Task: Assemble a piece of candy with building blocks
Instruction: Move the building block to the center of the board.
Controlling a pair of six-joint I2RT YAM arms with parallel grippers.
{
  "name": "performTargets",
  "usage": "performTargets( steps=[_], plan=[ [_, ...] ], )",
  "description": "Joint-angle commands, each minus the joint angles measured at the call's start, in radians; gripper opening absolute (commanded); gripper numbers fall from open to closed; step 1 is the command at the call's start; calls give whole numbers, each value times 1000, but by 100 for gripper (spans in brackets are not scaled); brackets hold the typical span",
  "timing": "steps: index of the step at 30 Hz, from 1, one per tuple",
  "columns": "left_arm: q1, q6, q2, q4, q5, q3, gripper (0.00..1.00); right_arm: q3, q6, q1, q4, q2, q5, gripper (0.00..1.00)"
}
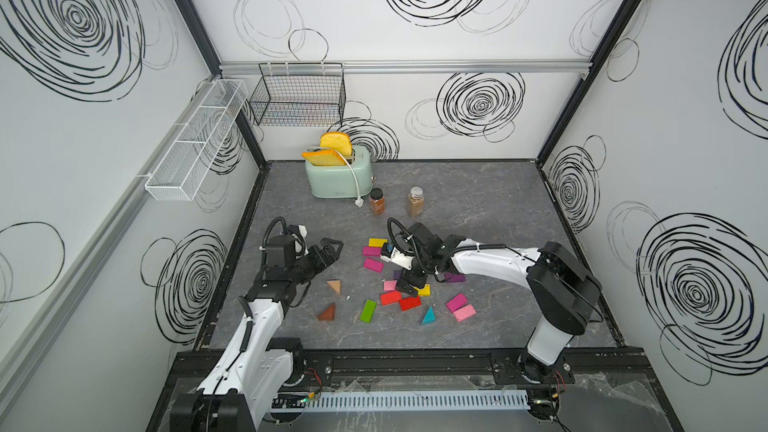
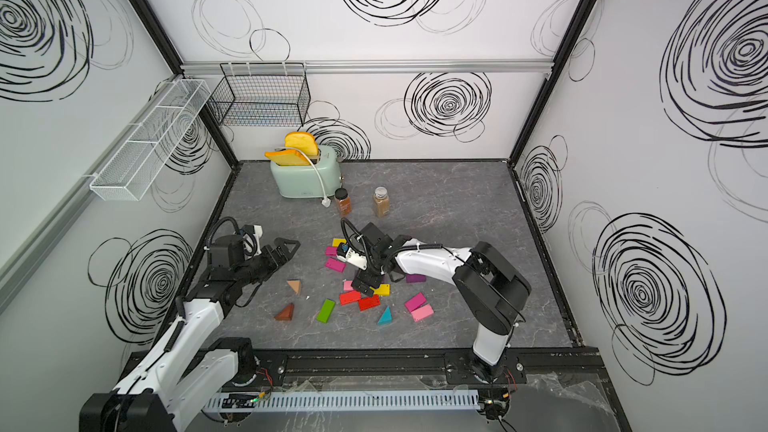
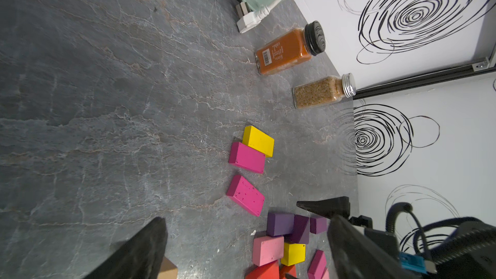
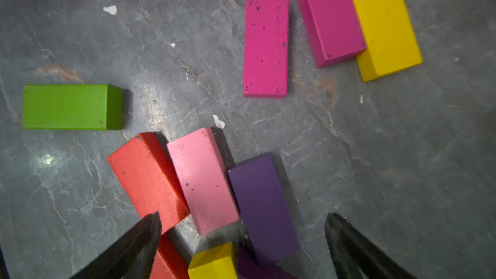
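Observation:
The building blocks lie scattered mid-table in both top views. My right gripper [image 1: 409, 285] [image 4: 243, 225] hangs open just above a tight cluster: red brick [image 4: 146, 175], pink brick [image 4: 202, 178], purple brick [image 4: 261, 199], yellow brick [image 4: 213, 261]; nothing sits between its fingers. Beyond them lie a green brick [image 1: 368, 311], two magenta bricks [image 1: 372, 264] and a yellow brick [image 1: 377, 242]. A teal wedge [image 1: 428, 316] and a magenta-pink pair [image 1: 460, 307] lie nearer the front. My left gripper [image 1: 331, 250] [image 3: 248, 220] is open and empty, above a tan wedge [image 1: 334, 286] and brown wedge [image 1: 328, 312].
A mint toaster [image 1: 336, 178] with toast stands at the back, its white plug [image 1: 358, 202] on the floor. Two spice jars [image 1: 377, 201] [image 1: 415, 202] stand behind the blocks. Wire baskets [image 1: 297, 95] hang on the walls. A black rail [image 1: 395, 363] runs along the front edge.

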Motion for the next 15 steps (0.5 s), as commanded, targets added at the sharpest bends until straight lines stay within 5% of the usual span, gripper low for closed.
performTargets(
  steps=[1,15],
  plan=[
    [1,16,1,34,15,-14,98,15,-32,-7,-23,30,-47,99],
    [38,13,20,71,55,-27,98,52,-59,4,-53,107,-157,99]
  ],
)
